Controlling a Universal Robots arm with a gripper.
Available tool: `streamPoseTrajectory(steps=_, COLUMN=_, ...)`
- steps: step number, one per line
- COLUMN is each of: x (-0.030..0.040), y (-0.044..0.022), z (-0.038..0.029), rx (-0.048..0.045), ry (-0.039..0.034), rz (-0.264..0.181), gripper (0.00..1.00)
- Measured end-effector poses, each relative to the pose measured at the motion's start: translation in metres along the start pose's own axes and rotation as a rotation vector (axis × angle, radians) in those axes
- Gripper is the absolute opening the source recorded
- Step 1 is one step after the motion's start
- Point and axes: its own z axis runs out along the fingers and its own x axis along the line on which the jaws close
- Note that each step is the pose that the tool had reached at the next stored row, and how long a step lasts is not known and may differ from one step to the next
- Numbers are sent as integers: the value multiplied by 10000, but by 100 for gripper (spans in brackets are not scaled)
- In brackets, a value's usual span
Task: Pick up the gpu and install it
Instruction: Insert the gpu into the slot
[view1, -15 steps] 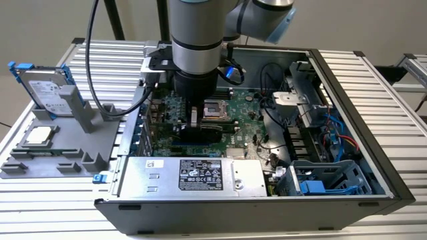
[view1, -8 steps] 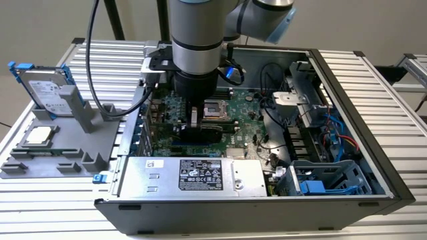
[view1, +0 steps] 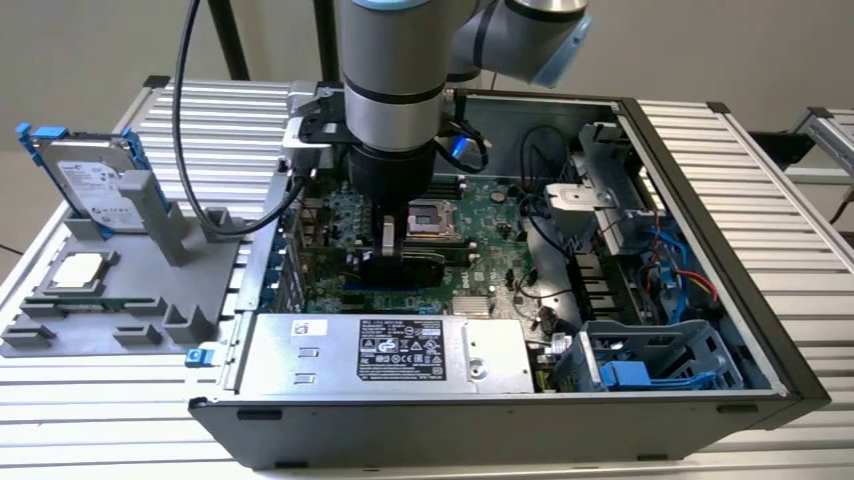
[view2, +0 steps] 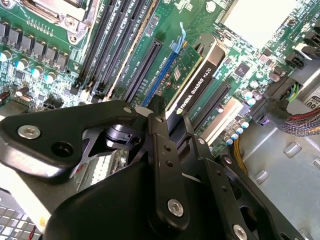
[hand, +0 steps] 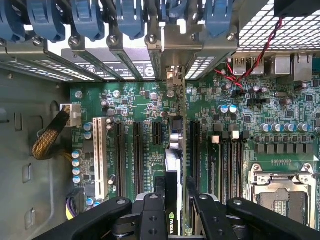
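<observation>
The gpu is a thin card with a black cooler face. It stands on edge among the motherboard's expansion slots inside the open computer case. In the first wrist view the gpu runs edge-on toward the rear slot covers, and its silver bracket reaches the back wall. My gripper is shut on the card's middle, with a black finger on each side. In the exterior view the gripper reaches down into the case with the card below it. I cannot tell whether the card is seated in a slot.
A long blue slot lies right beside the card. Memory slots and the processor socket are on its other side. The power supply fills the front left of the case. Outside, a grey fixture holds a hard drive and a processor chip.
</observation>
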Motion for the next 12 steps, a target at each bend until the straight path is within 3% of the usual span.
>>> streamPoseTrajectory(steps=12, x=25, y=-1, z=1, rx=-4, ry=-50, rz=-2, gripper=0)
